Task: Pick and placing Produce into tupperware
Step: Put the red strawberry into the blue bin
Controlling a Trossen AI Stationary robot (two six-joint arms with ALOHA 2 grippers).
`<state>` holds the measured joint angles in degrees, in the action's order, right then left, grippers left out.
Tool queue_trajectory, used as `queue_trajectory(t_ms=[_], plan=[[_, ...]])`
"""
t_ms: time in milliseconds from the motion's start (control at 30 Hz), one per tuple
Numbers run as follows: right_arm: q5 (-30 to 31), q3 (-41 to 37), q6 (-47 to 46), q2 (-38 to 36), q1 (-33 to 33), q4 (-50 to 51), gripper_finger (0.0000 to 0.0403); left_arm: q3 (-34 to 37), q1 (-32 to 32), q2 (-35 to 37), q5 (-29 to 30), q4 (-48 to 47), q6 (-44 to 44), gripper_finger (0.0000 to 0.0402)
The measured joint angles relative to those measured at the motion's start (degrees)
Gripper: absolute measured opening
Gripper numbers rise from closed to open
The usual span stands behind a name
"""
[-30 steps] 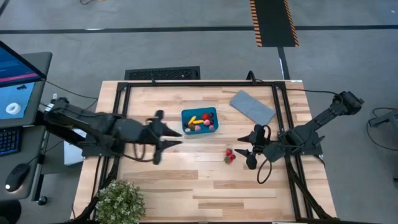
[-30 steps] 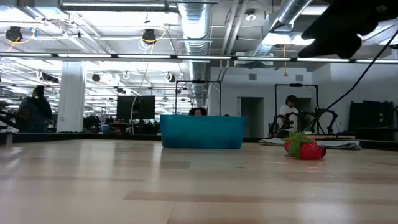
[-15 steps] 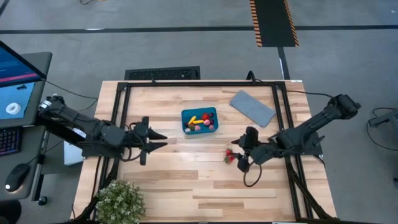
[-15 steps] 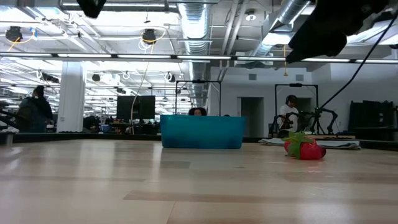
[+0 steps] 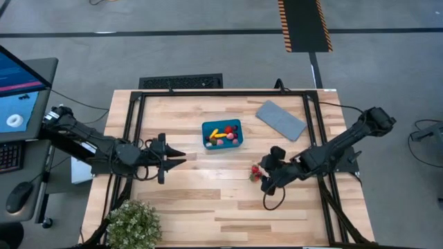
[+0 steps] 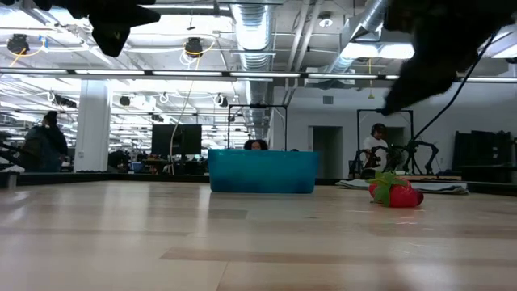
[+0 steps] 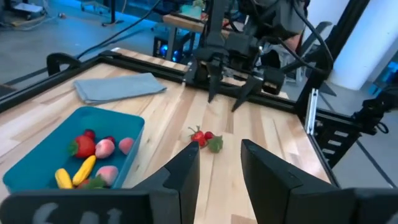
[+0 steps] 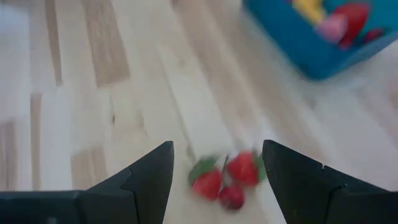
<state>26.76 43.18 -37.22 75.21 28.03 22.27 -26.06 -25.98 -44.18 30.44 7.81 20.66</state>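
Your right gripper (image 5: pixel 264 181), fingers apart, sits just right of the red berries (image 5: pixel 256 172) at the frame's middle.

This is a robotics lab inside a large open industrial hall: bare ceiling ducts (image 6: pixel 250 32) and strip lights, a grey concrete floor (image 5: pixel 208 48), other test rigs (image 6: pixel 388 145), probably seated workers far behind

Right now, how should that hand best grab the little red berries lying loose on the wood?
Probably from straight above, closing across the red fruit cluster itself rather than its flimsy green leaves. The right hand is open with the berries below and ahead of its fingers, and nothing crowds them on the table.
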Motion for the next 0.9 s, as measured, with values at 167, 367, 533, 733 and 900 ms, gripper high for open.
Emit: queue_trajectory(t_ms=[167,367,533,733,900], plan=[[-2.70,-0.02,-3.53,4.44,2.16,1.73,0.0270,0.00,-0.36,0.02,1.12,-0.19,-0.24,0.0107],[-2.82,-0.07,-4.39,8.39,3.10,-0.16,0.0270,0.00,-0.37,0.02,1.41,-0.23,-0.22,0.0107],[-4.24,-0.07,-4.20,10.59,3.07,-1.35,0.0270,0.00,-0.37,0.00,1.41,-0.26,-0.20,0.0107],[-5.06,-0.07,-2.86,13.27,2.61,-3.60,0.0270,0.00,-0.37,0.00,1.44,-0.24,-0.18,0.0107],[-5.10,-0.09,-1.33,14.26,1.20,-4.27,0.0270,0.00,-0.37,0.00,1.46,-0.23,-0.17,0.0107]])
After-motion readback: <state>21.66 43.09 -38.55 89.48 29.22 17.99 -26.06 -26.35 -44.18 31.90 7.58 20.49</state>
